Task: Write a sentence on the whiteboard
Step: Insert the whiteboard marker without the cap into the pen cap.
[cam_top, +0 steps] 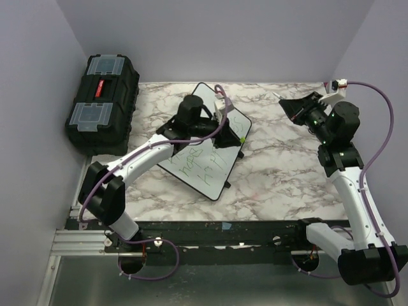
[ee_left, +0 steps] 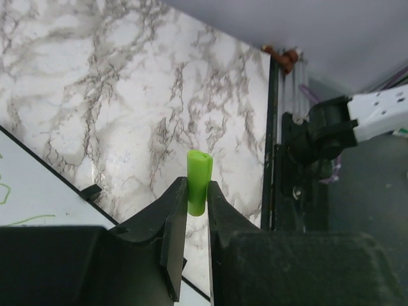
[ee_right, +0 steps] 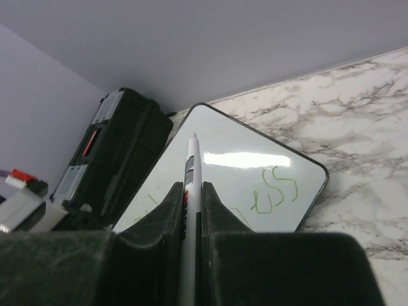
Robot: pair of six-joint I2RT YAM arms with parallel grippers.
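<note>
The whiteboard lies at an angle in the middle of the marble table, with the green handwritten sentence on it. My left gripper hovers at the board's right edge, shut on a small green cap, which sticks out past the fingertips. My right gripper is raised at the far right of the table, away from the board. It is shut on a white marker pen, whose far end points toward the whiteboard. Green letters show near the board's corner.
A black toolbox with clear lid compartments stands on the table's back left corner, beside the wall. Purple walls close in the back and both sides. The black frame rail runs along the table's near edge.
</note>
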